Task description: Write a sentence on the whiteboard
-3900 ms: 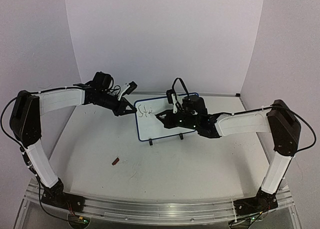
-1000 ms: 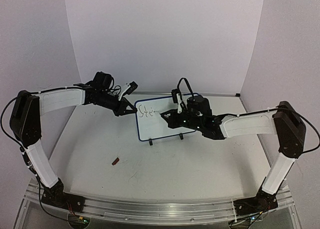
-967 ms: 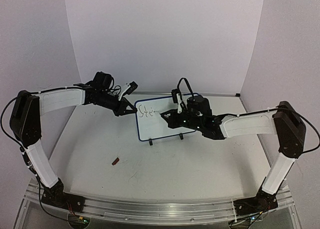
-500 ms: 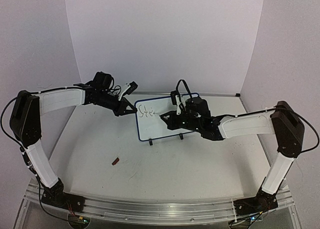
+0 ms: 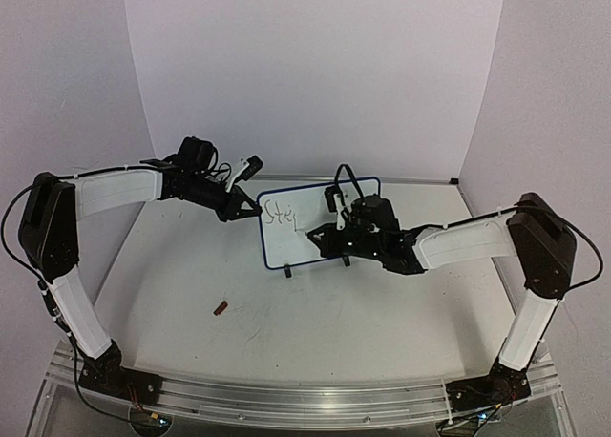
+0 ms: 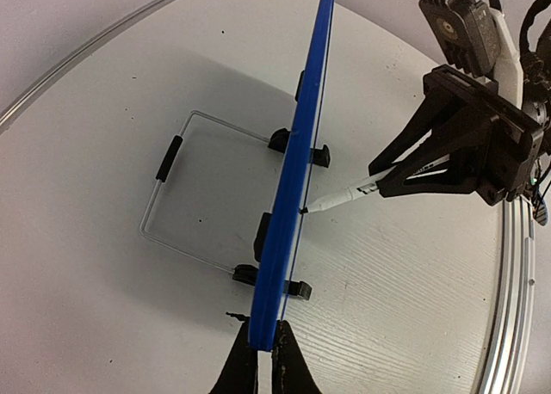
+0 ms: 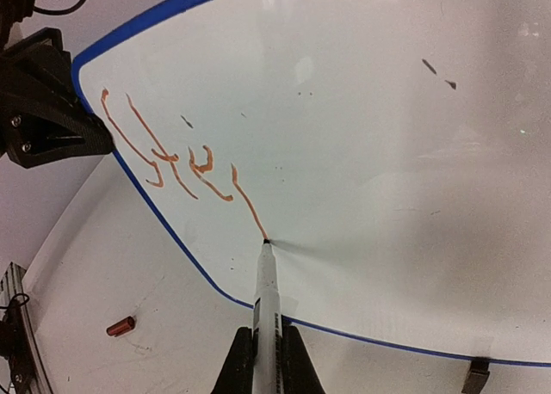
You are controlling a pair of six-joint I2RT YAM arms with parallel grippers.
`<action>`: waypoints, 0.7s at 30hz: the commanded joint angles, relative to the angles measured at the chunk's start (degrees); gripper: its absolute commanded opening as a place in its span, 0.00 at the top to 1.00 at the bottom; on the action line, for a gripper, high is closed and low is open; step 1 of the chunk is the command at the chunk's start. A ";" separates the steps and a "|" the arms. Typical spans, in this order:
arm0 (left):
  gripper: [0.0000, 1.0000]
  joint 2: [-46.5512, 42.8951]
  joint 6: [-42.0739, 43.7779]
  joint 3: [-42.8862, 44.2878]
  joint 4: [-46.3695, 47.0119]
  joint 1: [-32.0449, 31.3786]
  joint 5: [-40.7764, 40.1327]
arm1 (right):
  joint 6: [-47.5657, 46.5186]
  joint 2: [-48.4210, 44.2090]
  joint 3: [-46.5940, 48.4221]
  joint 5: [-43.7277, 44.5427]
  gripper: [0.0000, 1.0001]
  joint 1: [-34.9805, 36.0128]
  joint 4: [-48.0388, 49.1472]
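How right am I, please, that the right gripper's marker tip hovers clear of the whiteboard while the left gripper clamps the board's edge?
Not quite: the marker touches the whiteboard, as the right wrist view shows; the left gripper clamps the board's edge.

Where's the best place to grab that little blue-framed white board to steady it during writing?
Its left side edge, coming in edge-on from the left. The small blue-framed whiteboard is a thin upright panel on two black feet, so a hand can pinch front and back there without covering the orange writing. The left hand grips it that way.
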 commanded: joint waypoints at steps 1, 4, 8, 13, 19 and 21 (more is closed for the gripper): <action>1.00 1.55 1.66 0.62 -3.47 -0.63 -2.36 | 0.59 1.02 -0.02 -0.23 1.00 -0.15 1.77; 1.00 1.55 1.77 0.62 -3.53 -0.62 -2.45 | 0.07 -0.18 -0.29 -0.97 1.00 -0.15 2.01; 1.00 1.58 1.78 0.68 -3.57 -0.62 -2.47 | -0.54 -3.03 -1.72 -3.40 1.00 -0.06 3.21; 1.00 1.69 1.69 0.68 -3.53 -0.63 -2.45 | -1.28 -7.04 -3.46 -3.38 1.00 0.29 3.86; 1.00 1.72 1.70 0.68 -3.54 -0.72 -2.46 | -2.32 -7.73 -1.88 -0.99 1.00 0.30 3.88; 1.00 1.73 1.74 0.67 -3.62 -0.70 -2.50 | -2.46 -7.13 -0.93 -0.22 1.00 0.33 3.87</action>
